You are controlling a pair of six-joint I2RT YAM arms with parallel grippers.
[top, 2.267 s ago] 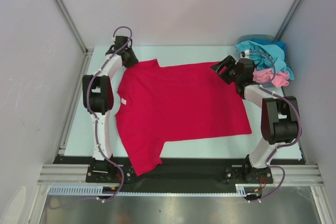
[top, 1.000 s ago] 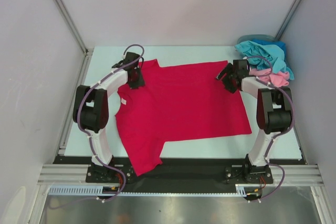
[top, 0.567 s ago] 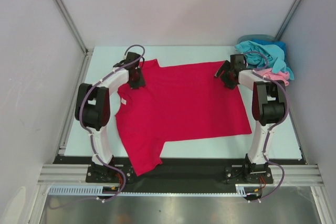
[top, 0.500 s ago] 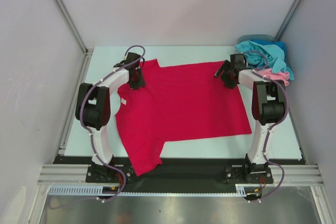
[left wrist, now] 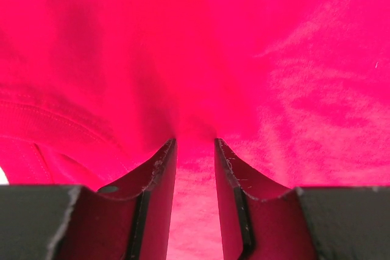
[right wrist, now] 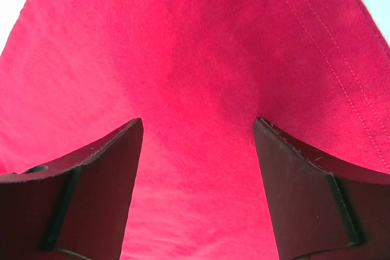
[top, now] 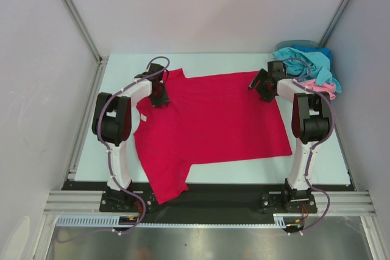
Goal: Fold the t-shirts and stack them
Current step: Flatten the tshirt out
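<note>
Left fingers (left wrist: 159, 175) pinch nothing; crimson t-shirt (top: 213, 120) lies flat.

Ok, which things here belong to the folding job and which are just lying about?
Job: crimson red cloth t-shirt, spread flat; crumpled teal-blue cloth shirt; crumpled light pink cloth shirt; left tool, part open over the red shirt; right tool, open over it.
Lying about: blue-grey plastic basket, behind the crumpled shirts.

Crimson red t-shirt (top: 213, 120), teal-blue shirt (top: 309, 61), light pink shirt (top: 321, 86), pale table (top: 323, 162)
</note>
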